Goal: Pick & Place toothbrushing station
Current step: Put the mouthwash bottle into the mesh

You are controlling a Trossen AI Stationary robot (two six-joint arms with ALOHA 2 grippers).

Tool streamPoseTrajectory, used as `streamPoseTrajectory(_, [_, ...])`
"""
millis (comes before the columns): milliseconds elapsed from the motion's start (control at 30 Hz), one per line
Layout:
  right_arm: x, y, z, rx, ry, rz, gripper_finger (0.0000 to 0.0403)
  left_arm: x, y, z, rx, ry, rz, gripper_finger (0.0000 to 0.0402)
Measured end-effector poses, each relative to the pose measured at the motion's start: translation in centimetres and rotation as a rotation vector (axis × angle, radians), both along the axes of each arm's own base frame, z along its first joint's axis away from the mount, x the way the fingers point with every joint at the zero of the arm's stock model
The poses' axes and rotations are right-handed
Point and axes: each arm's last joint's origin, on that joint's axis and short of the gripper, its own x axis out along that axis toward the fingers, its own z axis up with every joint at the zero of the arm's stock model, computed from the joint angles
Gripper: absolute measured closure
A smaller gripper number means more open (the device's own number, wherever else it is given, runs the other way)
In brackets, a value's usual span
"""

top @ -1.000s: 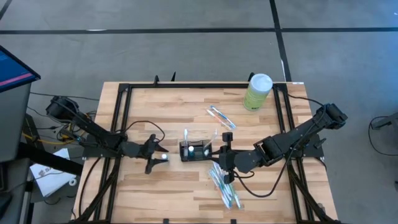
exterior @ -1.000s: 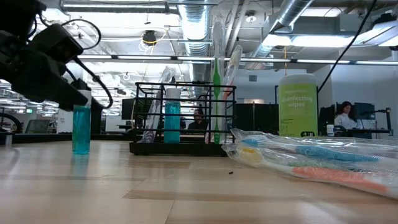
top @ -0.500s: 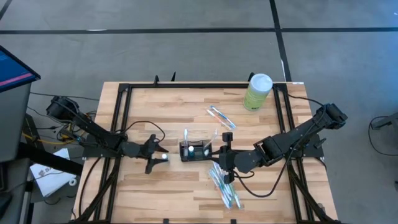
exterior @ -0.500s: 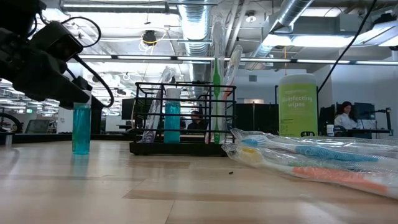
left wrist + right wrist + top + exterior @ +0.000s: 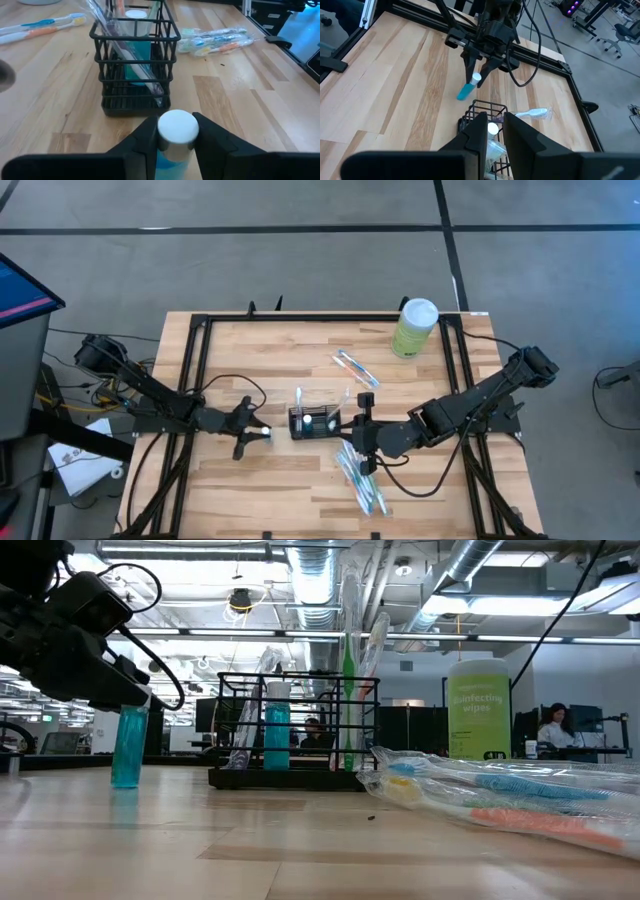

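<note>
The left gripper point(image 5: 176, 134) had closed onto the blue tube point(image 5: 126, 746), tilting it; the station point(image 5: 315, 421) lay lengthwise between both arms; the right gripper point(image 5: 494, 131) hovered narrowly parted, empty.

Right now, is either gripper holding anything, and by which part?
The left gripper has its fingers on either side of the blue tube, just below its white cap. The right gripper holds nothing visible above the black holder.

A pale-green cylindrical canister with a white lid point(image 5: 414, 326) stands near the far right corner of a light butcher-block wooden table point(image 5: 270, 490). Two loose toothbrushes point(image 5: 355, 368) lie just in front of it. Clear plastic packets of toothbrushes point(image 5: 362, 481) lie near the front edge. A small blue tube with a white cap point(image 5: 128, 746) tilts left of centre.
</note>
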Motion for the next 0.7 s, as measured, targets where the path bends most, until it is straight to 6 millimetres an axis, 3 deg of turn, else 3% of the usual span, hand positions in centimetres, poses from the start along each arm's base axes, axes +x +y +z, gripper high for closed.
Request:
streamPoseTrajectory(400, [0.0, 0.0, 0.0, 0.0, 0.0, -0.002, 0.0349, 0.2, -0.1, 0.7, -0.034, -0.07, -0.003, 0.0313])
streamPoseTrajectory(700, [0.0, -0.1, 0.0, 0.0, 0.0, -0.002, 0.0349, 1.8, -0.9, 3.1, -0.084, -0.172, -0.004, 0.0313])
